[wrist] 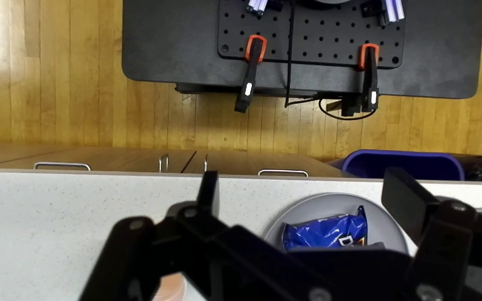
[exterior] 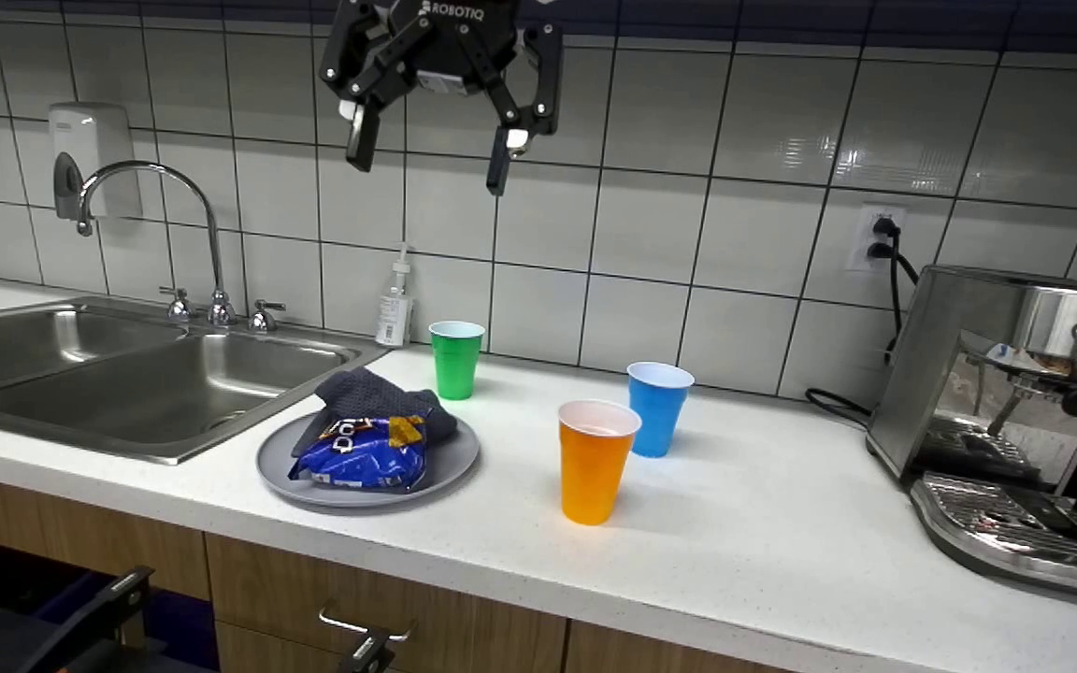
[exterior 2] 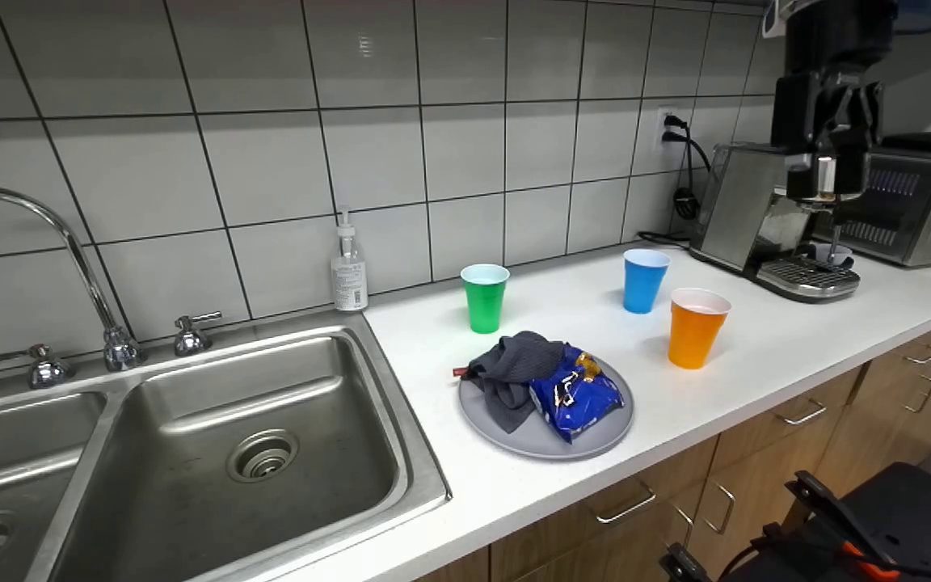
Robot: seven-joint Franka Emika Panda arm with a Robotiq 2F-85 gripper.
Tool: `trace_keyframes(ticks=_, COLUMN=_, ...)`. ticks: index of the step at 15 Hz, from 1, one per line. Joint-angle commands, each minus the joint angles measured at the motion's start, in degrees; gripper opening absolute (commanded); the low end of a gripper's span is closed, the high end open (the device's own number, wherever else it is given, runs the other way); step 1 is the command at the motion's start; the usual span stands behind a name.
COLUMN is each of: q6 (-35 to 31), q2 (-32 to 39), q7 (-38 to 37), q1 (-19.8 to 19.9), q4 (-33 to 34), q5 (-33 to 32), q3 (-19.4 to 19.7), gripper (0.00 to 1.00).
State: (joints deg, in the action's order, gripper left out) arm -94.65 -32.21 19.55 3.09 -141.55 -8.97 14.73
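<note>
The bag (exterior: 361,458) lies on the plate (exterior: 453,458), touching the cloth (exterior: 372,396); it looks light, soft and slick, its contents perhaps crushable; a gentle grip across its middle seems best; the hand (exterior: 430,164), spread wide apart and empty, hangs higher than the plate.

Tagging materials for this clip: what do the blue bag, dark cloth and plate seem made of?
Blue bag: probably glossy plastic film or foil, from its crinkles and highlights.
Dark cloth: matte textile, by its soft folds and textured surface.
Plate: plastic or ceramic, unclear; its smooth gray shows little shine.
</note>
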Motion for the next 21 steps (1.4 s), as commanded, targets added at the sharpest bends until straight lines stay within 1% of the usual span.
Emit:
trace_keyframes(ticks=1, q6=-2.1, q2=-1.7, q7=-6.5, q1=1.8, q4=-3.3, q5=0.8, q3=-3.1, gripper=1.0)
trace_keyframes(ticks=9, q6=-2.1, q2=-0.4, q7=-19.8, q1=2.0, q4=-6.3, q5=3.7, q3=-6.5, gripper=1.0)
trace_keyframes(ticks=12, q6=-3.9, q2=-0.3, q7=-24.2, q1=2.1, q4=-7.7, q5=5.6, q3=-7.8, gripper=1.0)
trace_keyframes(ticks=17, q6=-13.7, q2=-0.5, q7=-30.6, q1=2.0, q4=-12.0, q5=7.1, q3=-10.5, gripper=1.0)
trace_keyframes(ticks=21, q6=-21.5, q2=1.2, q7=-35.4, q1=1.9, q4=-14.5, q5=8.2, q3=-12.5, gripper=1.0)
